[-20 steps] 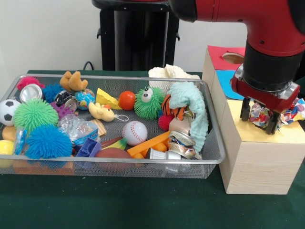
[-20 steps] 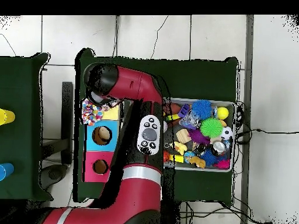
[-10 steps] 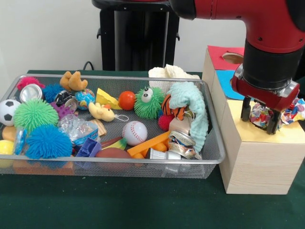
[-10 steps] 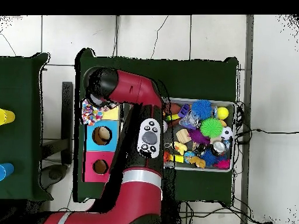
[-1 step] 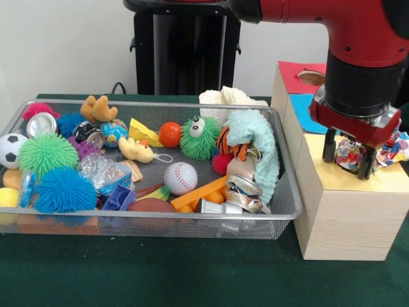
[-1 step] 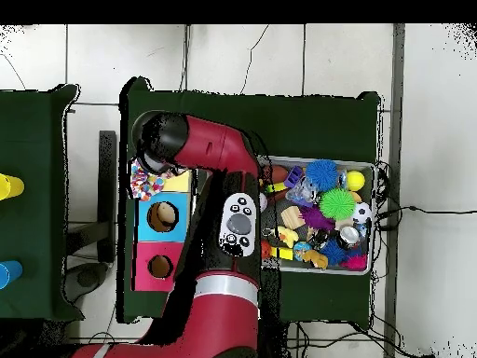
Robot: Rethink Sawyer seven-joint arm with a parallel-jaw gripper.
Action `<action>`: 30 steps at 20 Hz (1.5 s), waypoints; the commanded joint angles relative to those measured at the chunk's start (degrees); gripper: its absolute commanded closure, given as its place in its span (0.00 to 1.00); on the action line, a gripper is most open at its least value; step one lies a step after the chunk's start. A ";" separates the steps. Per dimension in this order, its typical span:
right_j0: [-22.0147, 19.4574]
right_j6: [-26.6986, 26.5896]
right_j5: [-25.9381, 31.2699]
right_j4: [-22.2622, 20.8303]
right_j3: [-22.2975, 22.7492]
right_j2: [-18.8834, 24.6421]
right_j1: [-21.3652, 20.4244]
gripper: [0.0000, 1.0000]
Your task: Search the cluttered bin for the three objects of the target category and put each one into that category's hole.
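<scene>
My gripper (image 5: pixel 347 160) hangs over the yellow top (image 5: pixel 323 174) of the wooden sorting box, at the box's near end. It is shut on a crumpled, many-coloured wrapper (image 5: pixel 395 146) that bulges out to the right of the fingers. In the overhead view the gripper (image 6: pixel 150 175) and the wrapper (image 6: pixel 142 184) sit at the yellow section's outer edge. Whether a hole lies under them is hidden. The blue section's hole (image 6: pixel 162 216) and the red section's hole (image 6: pixel 160 268) are uncovered.
The wire mesh bin (image 5: pixel 289 192) left of the box holds spiky rubber balls, a baseball (image 5: pixel 181 178), an orange ball (image 5: pixel 170 134), crushed cans, plush toys and a pale green cloth (image 5: pixel 255 144). The arm crosses between bin and box (image 6: pixel 228 177).
The gripper has stayed still with the wrapper over the yellow section. In the overhead view the arm's elbow has swung a little. The bin's contents are unmoved.
</scene>
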 commanded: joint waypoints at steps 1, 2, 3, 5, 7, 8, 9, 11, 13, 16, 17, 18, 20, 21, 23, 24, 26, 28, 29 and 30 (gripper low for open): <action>-0.72 3.54 -3.58 1.04 9.75 7.69 1.83 0.00; -0.48 3.53 -4.01 0.64 9.91 7.45 1.70 0.00; -0.25 3.52 -4.45 0.23 10.07 7.21 1.57 1.00; -0.24 3.30 -4.97 0.24 10.44 7.39 1.44 1.00; -0.27 3.60 -4.81 0.64 10.60 7.67 1.42 1.00; -0.23 3.98 -4.49 0.94 10.66 7.77 1.40 1.00; -0.58 3.84 -4.39 1.04 10.09 7.95 1.72 1.00; -1.07 3.63 -4.08 1.39 9.96 8.52 1.99 1.00; -1.52 3.28 -4.41 1.39 9.91 9.01 2.37 1.00; -2.26 2.61 -4.02 0.88 8.94 9.31 3.20 1.00; -2.61 2.36 -3.61 0.72 8.34 9.41 3.55 1.00; -2.87 2.08 -3.27 0.57 8.01 9.56 3.73 1.00; -2.97 1.68 -2.39 -0.17 7.01 9.49 4.01 1.00; -2.98 1.85 -2.26 -0.53 6.37 9.26 4.46 1.00; -3.01 2.10 -2.22 -1.34 5.08 8.72 5.54 1.00; -3.04 2.18 -2.34 -1.55 4.78 8.53 5.88 1.00; -3.08 2.28 -2.07 -1.99 4.17 7.95 6.12 1.00; -2.99 2.41 -1.74 -2.99 2.80 6.77 7.09 1.00; -3.04 2.24 -1.89 -3.57 1.92 6.24 7.93 1.00; -3.08 2.08 -2.04 -4.15 1.05 5.71 8.77 1.00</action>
